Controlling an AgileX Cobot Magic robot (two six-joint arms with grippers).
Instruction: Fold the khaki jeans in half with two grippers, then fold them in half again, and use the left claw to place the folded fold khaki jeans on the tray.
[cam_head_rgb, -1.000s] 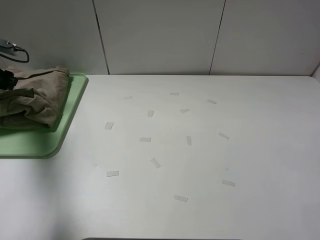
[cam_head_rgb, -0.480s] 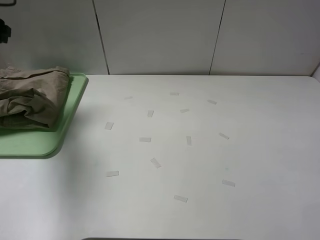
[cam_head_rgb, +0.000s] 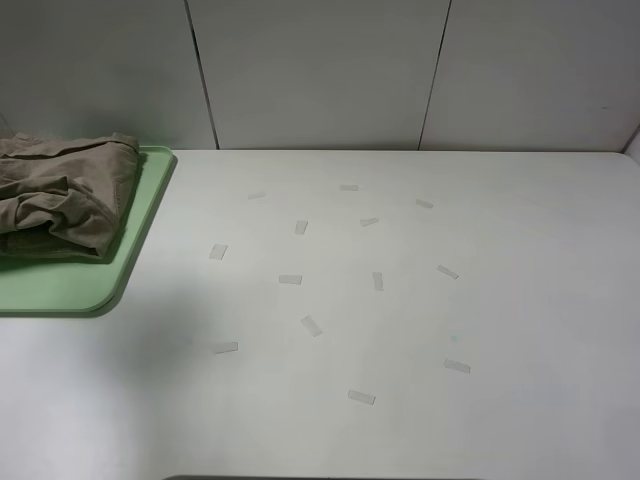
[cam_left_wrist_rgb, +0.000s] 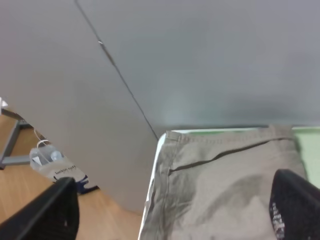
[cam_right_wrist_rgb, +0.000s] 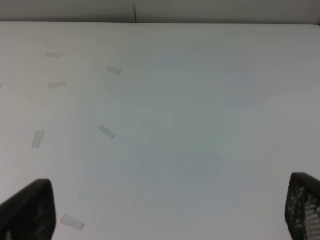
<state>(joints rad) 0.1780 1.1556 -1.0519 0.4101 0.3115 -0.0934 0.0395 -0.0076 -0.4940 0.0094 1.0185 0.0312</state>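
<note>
One garment, the khaki jeans (cam_head_rgb: 60, 195), is lying soft and crumpled on the tray (cam_head_rgb: 70, 290) (nine o'clock); waistband offering firmest hold; both jaws standing spread, empty.

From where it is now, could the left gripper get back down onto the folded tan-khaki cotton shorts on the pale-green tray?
Probably yes. The left gripper hangs open above the tan-khaki cotton shorts, which lie on the pale-green plastic tray, with nothing between them.

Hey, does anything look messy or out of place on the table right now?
The khaki shorts lie bunched and wrinkled on the green tray, not neatly flat. Small tape strips are scattered across the table.
</note>
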